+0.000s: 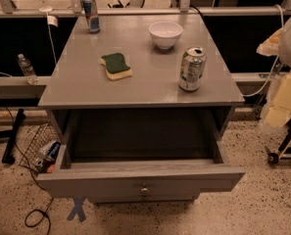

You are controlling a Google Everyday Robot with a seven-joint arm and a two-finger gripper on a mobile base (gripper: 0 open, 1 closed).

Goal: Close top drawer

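Observation:
The top drawer (pixel 140 177) of the grey wood-grain cabinet is pulled far out towards me. Its inside looks dark and empty. Its flat front panel carries a small round metal knob (pixel 144 190) at the centre. A strip of a lower drawer front (pixel 145 198) shows just under it. My gripper (pixel 286 99) is a pale, blurred yellow-white shape at the right edge of the camera view. It hangs to the right of the cabinet, apart from the drawer, well above the height of the cabinet top.
On the cabinet top (pixel 76 82) stand a white bowl (pixel 165 34), a drink can (pixel 192 68), a green-and-yellow sponge (pixel 115 65) and a tall blue can (pixel 90 15). A wire basket (pixel 39 148), cables and a water bottle (pixel 25 67) lie on the left.

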